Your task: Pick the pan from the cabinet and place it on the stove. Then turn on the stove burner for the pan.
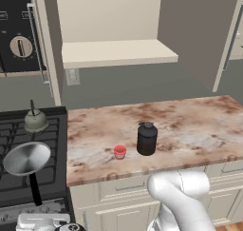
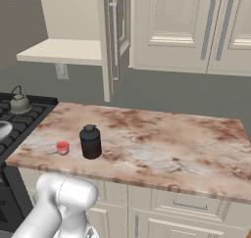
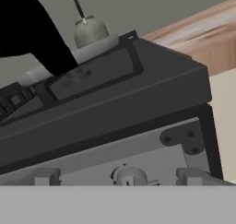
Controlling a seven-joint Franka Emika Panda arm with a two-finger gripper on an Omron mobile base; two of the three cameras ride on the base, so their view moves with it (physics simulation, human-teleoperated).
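Pan (image 1: 27, 158) on black stove (image 1: 52, 130) beside marbled counter (image 1: 190, 125), hand (image 1: 42, 221) released, low at stove front.

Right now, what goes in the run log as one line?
pan: on stove, cabinet shelf vacated | end effector: open, low at the knobs | burner: not visibly lit | kettle: rear grate

We're in a rendered home kitchen: a black gas stove (image 1: 28, 144) with cast-iron grates sits beside a mottled brown marble counter (image 1: 190, 125), cream panelled cabinet (image 2: 186, 26) doors hang above, beige drawers (image 2: 191, 202) run below, and a small kettle (image 1: 35, 120) rests on the back burner.
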